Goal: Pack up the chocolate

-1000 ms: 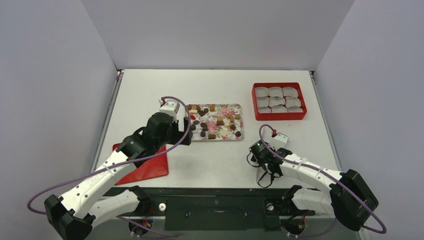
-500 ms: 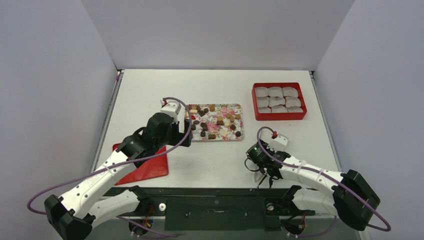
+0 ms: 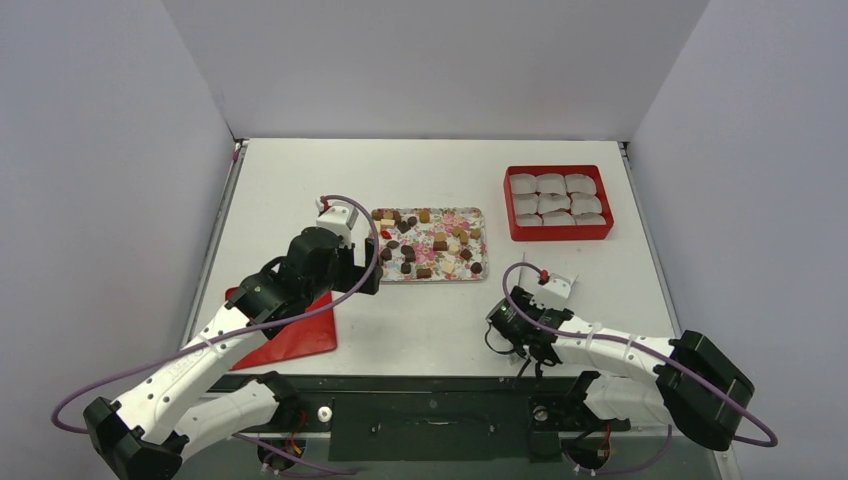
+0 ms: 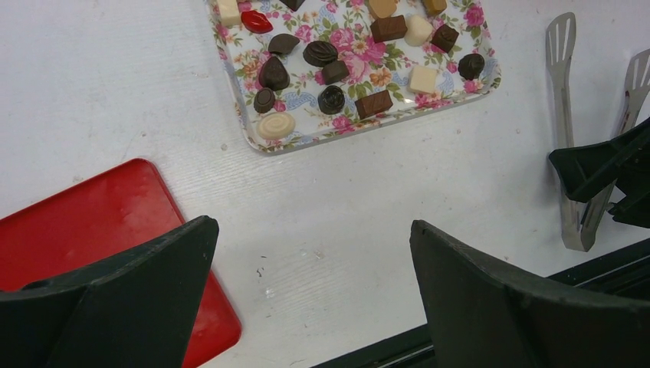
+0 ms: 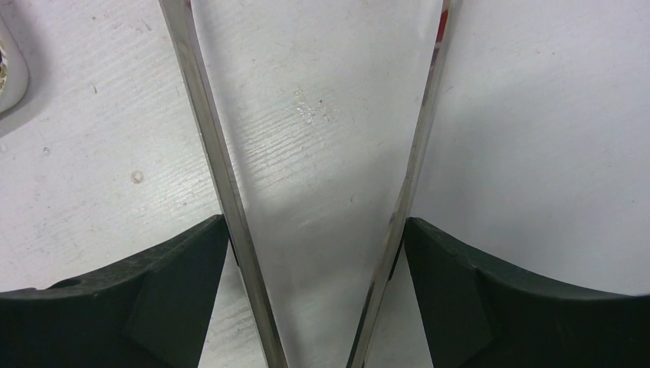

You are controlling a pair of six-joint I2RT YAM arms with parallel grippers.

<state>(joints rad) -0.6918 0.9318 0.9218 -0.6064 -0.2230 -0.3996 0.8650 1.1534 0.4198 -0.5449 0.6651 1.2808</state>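
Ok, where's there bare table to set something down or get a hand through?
The far strip behind the flower tray and red box is bare, and so is the gap between them. Also free: the near middle, between the red mat and the right gripper holding the tongs. The tray itself is crowded with chocolates.

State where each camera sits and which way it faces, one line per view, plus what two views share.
Top external: above and behind, looking down on the table; left arm and right arm show in full.
Left wrist: on the left arm, looking down at the flowered tray of chocolate; the open left hand frames the bottom.
Right wrist: low over the table, facing down; the right hand straddles the tongs.
Shared: both wrist views show the tongs; top and left wrist share that tray.
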